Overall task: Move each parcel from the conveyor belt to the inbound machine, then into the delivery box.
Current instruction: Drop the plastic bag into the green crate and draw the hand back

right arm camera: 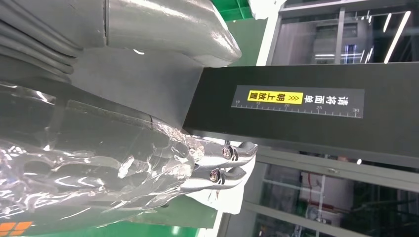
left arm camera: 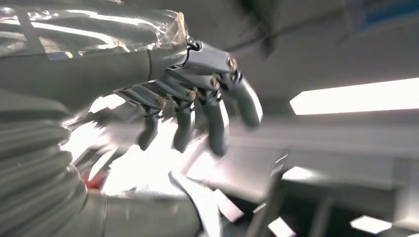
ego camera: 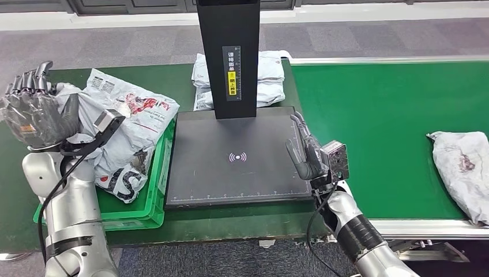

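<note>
Next parcel (ego camera: 463,171) waits on the conveyor belt (ego camera: 380,115), well right of the scanner.

The inbound machine (ego camera: 230,158) stands bare; parcels fill the green delivery box (ego camera: 151,202). To do the pickup well, the right hand (ego camera: 305,151) should likely swing right and close around the bag's middle. That hand is spread and holds nothing, hovering over the plate's right edge. The left hand (ego camera: 34,107), raised beside the box, shows loosely curled fingers (left arm camera: 183,123) gripping nothing.

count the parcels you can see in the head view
At least 5: one grey plastic mailer bag on the green conveyor belt, two stacked behind the black scanner post, and two or more heaped in the green plastic crate; others may be buried.
</note>
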You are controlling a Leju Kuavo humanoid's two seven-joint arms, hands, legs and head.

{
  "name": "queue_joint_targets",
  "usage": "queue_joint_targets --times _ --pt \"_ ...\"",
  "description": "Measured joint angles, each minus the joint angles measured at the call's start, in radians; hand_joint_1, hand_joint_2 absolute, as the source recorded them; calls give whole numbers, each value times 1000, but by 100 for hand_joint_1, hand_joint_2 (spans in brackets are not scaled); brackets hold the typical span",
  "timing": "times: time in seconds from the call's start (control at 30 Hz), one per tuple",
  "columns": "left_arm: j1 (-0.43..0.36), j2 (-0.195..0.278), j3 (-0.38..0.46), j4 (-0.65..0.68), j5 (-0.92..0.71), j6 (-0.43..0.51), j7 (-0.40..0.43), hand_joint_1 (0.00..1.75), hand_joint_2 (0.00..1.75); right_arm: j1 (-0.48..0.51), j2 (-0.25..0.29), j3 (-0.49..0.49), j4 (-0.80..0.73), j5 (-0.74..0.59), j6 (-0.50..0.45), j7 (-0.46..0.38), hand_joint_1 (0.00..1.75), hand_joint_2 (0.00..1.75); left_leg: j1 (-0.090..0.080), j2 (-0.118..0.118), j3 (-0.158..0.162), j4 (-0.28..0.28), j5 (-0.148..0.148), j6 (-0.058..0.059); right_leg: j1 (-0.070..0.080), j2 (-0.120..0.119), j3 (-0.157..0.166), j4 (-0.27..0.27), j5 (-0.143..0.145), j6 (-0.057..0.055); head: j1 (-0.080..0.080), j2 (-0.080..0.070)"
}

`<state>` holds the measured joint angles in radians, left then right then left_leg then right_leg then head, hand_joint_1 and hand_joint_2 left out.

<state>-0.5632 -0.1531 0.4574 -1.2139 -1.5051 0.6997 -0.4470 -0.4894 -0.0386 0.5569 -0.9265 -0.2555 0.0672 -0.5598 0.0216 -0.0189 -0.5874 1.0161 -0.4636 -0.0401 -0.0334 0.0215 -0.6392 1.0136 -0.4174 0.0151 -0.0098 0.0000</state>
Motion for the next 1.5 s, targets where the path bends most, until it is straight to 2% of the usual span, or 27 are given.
queue_joint_targets --times 0.07,0.13,0.27,0.47,0.63,0.8,0.87,1.0,1.07,1.2,1.27,1.4,1.5 --pt "-28 31 -25 128 10 -1 121 0 175 2 -1 -1 -1 2 8 2 0 0 0 0 0 0 0 0 0 0 0 0 0 0 0 0" --pt "-75 70 -70 289 60 -11 193 0 175 2 -4 -3 -3 5 21 8 0 0 0 0 0 0 1 0 0 0 1 0 1 0 0 0" --pt "-152 128 -142 558 140 -56 209 0 175 0 -8 -5 -6 5 36 17 0 0 0 1 0 0 1 0 0 1 1 0 1 0 0 0" --pt "-193 165 -185 729 159 -75 210 0 175 -1 -15 -6 -7 3 39 22 0 0 0 1 0 0 0 0 0 1 1 0 1 0 0 0" --pt "-208 180 -194 784 201 -138 221 0 175 -7 -16 -10 -7 -3 50 30 0 0 0 1 0 0 0 0 0 1 1 0 1 0 0 0" --pt "-212 191 -212 801 256 -132 243 0 175 -15 -16 -17 -7 1 51 41 0 0 0 1 0 0 0 0 0 1 1 0 1 0 0 0" --pt "-212 194 -219 802 311 -134 217 0 175 -16 -16 -17 -6 3 49 50 0 0 0 1 0 0 1 0 0 1 1 0 1 0 0 0" --pt "-213 188 -192 766 685 -307 -49 0 175 -13 -19 -20 -6 -4 38 65 0 0 0 0 0 0 1 0 0 1 1 0 1 0 0 0" --pt "-213 183 -184 743 811 -346 -108 0 175 -11 -20 -20 -6 -5 37 66 0 0 0 1 0 0 0 0 0 1 1 0 1 0 0 0" --pt "-214 179 -180 714 844 -357 -113 0 175 -8 -23 -21 -6 -5 34 66 0 0 0 1 0 0 0 0 0 1 1 0 1 0 0 0" --pt "-214 178 -180 706 872 -391 -115 0 175 -7 -23 -21 -6 -5 33 66 0 0 0 1 0 0 0 0 0 1 1 0 1 0 0 0" --pt "-213 177 -197 687 1060 -610 -124 0 175 -3 -27 -23 -6 -4 33 66 0 0 0 1 0 0 0 0 0 1 1 0 1 0 0 0" --pt "-210 177 -235 662 1207 -701 -128 0 175 0 -29 -31 -5 0 31 64 0 0 0 1 0 0 0 0 0 1 1 0 1 0 0 0"
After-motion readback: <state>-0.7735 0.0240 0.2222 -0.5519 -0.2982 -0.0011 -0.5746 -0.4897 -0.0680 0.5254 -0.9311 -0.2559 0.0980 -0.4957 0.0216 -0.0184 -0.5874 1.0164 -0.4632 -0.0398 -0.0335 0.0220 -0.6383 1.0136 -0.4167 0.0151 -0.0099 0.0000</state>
